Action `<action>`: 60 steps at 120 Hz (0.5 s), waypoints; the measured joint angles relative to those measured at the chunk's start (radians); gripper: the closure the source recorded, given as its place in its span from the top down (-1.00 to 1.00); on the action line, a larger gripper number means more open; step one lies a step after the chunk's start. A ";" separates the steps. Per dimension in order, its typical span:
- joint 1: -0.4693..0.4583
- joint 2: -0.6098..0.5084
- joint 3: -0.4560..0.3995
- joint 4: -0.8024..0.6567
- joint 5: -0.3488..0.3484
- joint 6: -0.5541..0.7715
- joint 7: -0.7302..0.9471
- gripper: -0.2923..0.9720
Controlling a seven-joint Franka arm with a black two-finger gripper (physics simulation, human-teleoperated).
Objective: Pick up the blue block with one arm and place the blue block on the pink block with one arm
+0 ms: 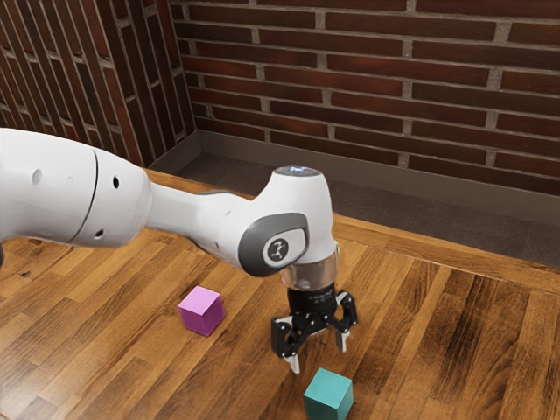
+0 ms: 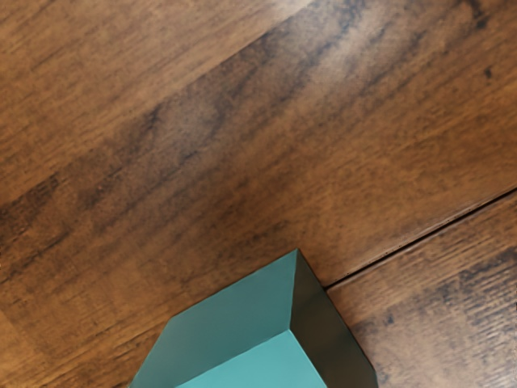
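blue block (image 1: 328, 394): 1 | pink block (image 1: 201, 310): 1 | tool (image 1: 318, 355): 1 | table (image 1: 87, 350): 1

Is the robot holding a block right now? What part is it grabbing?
No, nothing is held. The tool hangs open, and the blue block sits close by it, untouched.

A red-brown brick wall (image 1: 367, 79) with pale mortar rises well behind the end effector (image 1: 318, 354) and meets a second brick wall (image 1: 79, 70) in a corner. Dull grey floor (image 1: 420, 206) runs along their foot, beyond the far edge of the bench (image 1: 455, 332). The bench under the end effector is of glossy brown planks with strong dark grain.
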 joint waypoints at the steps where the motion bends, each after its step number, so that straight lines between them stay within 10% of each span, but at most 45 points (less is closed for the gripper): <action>1: 0.000 -0.001 0.002 0.000 -0.001 0.000 -0.006 0.54; 23: -0.002 -0.030 0.007 0.030 0.058 -0.033 -0.020 0.54; 60: -0.030 -0.068 0.031 -0.011 0.255 0.026 0.744 0.53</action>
